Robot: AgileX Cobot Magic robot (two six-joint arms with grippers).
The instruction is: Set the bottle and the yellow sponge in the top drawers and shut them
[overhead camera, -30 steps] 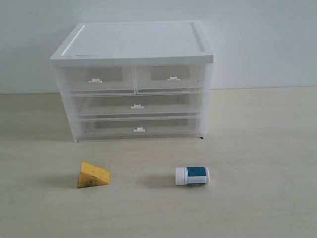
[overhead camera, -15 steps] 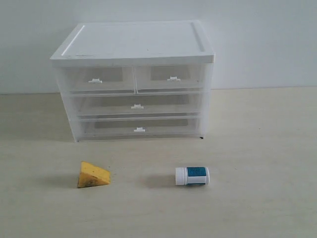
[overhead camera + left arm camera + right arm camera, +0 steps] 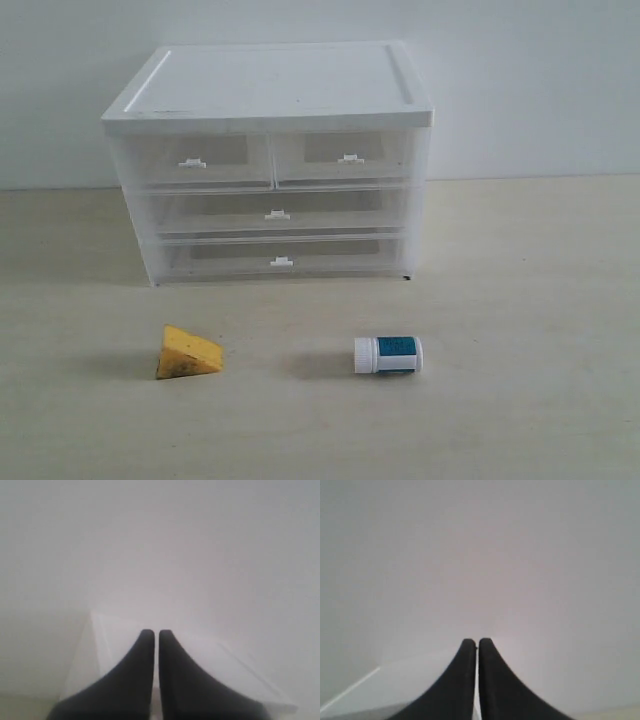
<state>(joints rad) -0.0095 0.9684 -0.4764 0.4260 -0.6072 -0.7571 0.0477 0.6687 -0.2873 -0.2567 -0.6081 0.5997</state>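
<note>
1. The bottle lay on its side on the desk, cap toward the sponge. The two were well apart, both in front of the chest and not touching it.
2. The two top drawers were pushed in, side by side under the chest's white top. Nothing showed through their cloudy fronts.
3. Neither arm appeared in the exterior view. In the wrist views the left jaws and the right jaws were each pressed together and held nothing. The chest's top lay beyond the left pair.
4. By my reading, no step had begun: nothing was picked up and no drawer was open.
5. The next move likely called for catching a top drawer's tab handle to pull it out, or for parting the jaws over the sponge or bottle.
</note>
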